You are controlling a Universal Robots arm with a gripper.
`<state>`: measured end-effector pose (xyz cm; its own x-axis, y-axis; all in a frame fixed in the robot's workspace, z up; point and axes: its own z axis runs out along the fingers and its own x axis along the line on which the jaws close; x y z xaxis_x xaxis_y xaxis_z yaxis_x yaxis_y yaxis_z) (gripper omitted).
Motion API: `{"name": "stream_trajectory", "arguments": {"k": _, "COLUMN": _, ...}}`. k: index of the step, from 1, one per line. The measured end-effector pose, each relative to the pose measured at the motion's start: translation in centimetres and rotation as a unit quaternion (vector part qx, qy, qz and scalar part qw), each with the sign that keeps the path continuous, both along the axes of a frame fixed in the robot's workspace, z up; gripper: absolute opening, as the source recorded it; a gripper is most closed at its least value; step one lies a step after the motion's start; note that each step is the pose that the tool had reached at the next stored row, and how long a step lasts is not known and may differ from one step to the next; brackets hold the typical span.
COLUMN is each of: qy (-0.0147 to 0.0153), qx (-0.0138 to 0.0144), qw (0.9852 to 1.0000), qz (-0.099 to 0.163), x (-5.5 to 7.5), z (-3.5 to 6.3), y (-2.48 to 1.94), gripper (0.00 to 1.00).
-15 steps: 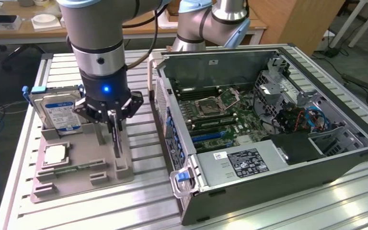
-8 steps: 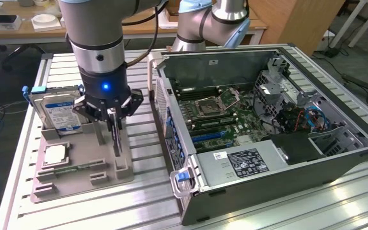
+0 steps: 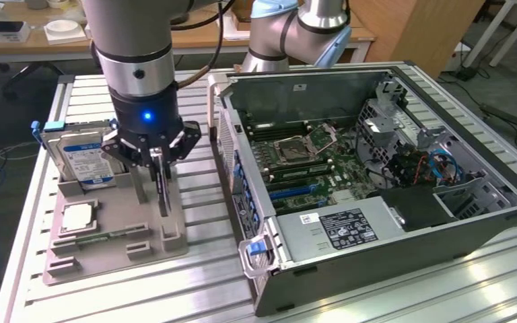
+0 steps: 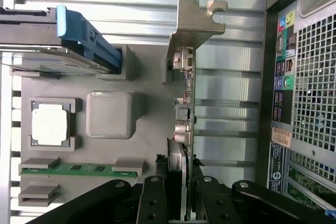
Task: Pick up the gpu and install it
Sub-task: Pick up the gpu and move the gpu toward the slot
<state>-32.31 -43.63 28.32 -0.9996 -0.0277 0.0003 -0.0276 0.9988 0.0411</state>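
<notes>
The gpu point(image 3: 164, 195) is seen standing on its long edge at the grey fixture tray point(image 3: 151, 254), on the side of the tray nearest the open computer case point(image 3: 375, 215). It is stood upright in this way, it is judged, so that both flat faces are offered to a grip from above. The gripper point(image 3: 157, 163) is set over the card's top edge, and its fingers point(image 4: 155, 198) are clamped on the card, one against each face. In the wrist view the card is seen edge-on between them, with its silvery bracket point(image 4: 194, 22) at the far end, outside the grip. Whether the lower edge is seated in the tray's slot or raised clear of it cannot be told.

The other parts are kept in their own seats on the tray, apart from the fingers: a hard drive point(image 3: 81, 158) upright, a processor point(image 3: 77, 217) flat in a recess, and a green memory stick point(image 3: 106, 237) between clips. The case is laid on its side on the table point(image 3: 438, 296) with the panel off, so that the motherboard point(image 3: 303, 158) is faced upward; installation is judged not yet done
</notes>
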Motion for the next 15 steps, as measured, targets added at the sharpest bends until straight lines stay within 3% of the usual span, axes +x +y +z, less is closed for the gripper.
{"name": "stream_trajectory", "arguments": {"k": 15, "qy": 0.0000, "qx": 0.0000, "qw": 1.0000, "qz": 0.000, "x": 0.0, "z": 2.23, "y": 0.00, "gripper": 0.27}}
